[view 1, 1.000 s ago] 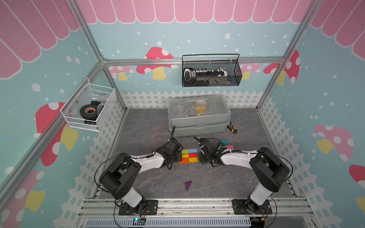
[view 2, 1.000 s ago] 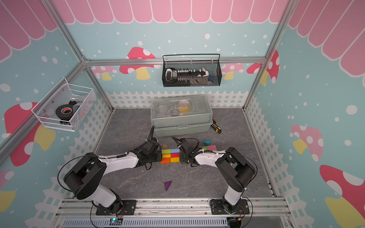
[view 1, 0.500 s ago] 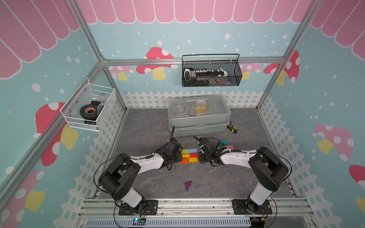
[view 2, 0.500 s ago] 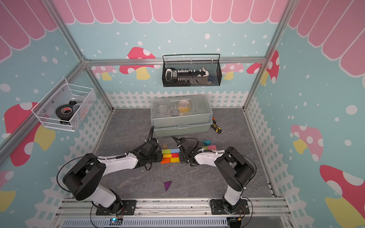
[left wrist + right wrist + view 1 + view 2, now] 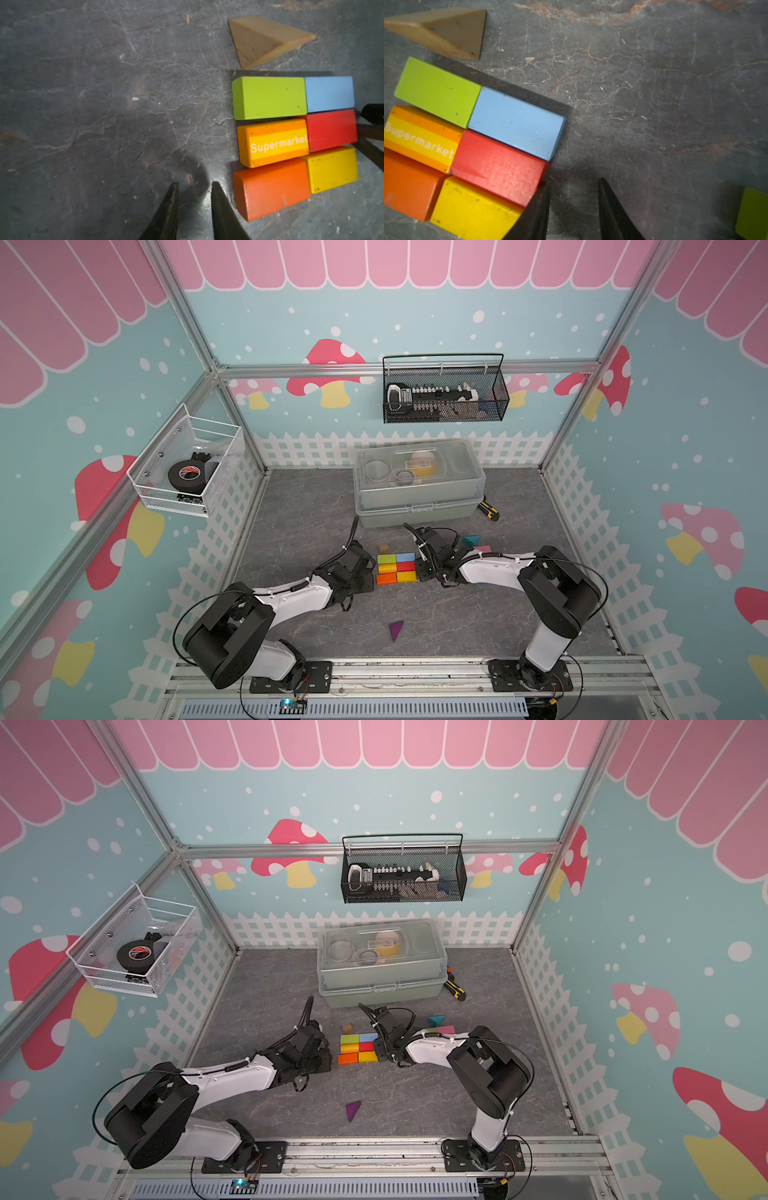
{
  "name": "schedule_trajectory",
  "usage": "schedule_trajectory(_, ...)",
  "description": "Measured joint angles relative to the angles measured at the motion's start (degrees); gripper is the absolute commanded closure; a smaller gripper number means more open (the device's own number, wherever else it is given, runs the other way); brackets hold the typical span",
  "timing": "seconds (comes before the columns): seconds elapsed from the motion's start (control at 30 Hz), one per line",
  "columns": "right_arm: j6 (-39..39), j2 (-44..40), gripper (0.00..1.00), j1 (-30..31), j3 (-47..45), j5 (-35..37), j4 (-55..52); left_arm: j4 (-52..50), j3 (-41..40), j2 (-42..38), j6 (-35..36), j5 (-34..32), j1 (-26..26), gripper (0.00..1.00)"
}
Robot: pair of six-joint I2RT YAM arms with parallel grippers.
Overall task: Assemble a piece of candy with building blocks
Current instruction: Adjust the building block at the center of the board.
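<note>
Though little has shifted this past second | left tool [image 5: 195, 182], right tool [image 5: 572, 180]: slightly spread, empty, flanking six blocks [image 5: 397, 568] | candy body likely set; ends missing.

Packed tight on the grey counter [image 5: 654, 83]: green block [image 5: 438, 91] against blue block [image 5: 517, 122], Supermarket block [image 5: 421, 139] against red block [image 5: 496, 168], orange block [image 5: 409, 185] against yellow block [image 5: 473, 209]. A tan prism [image 5: 446, 31] lies just apart from the green. The right end effector [image 5: 572, 181], slightly parted and empty, stands beside the red block's end.
</note>
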Motion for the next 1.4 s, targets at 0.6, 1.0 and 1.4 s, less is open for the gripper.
schedule_trajectory(0.6, 0.0, -1.2, 0.6, -0.2, -1.3, 0.4, -0.2, 1.3, 2.6, 3.4, -0.1, 0.1, -3.2, 0.71)
schedule_trajectory(1.0, 0.8, -4.2, 0.61, -0.7, -3.7, -0.6, -2.6, -2.0, 1.7, 0.9, -0.4, -0.9, -2.9, 0.7)
schedule_trajectory(1.4, 2.1, -4.2, 0.62, -0.7, -3.9, -4.5, -1.1, -2.0, 1.7, 0.9, -0.4, -0.9, -2.9, 0.7)
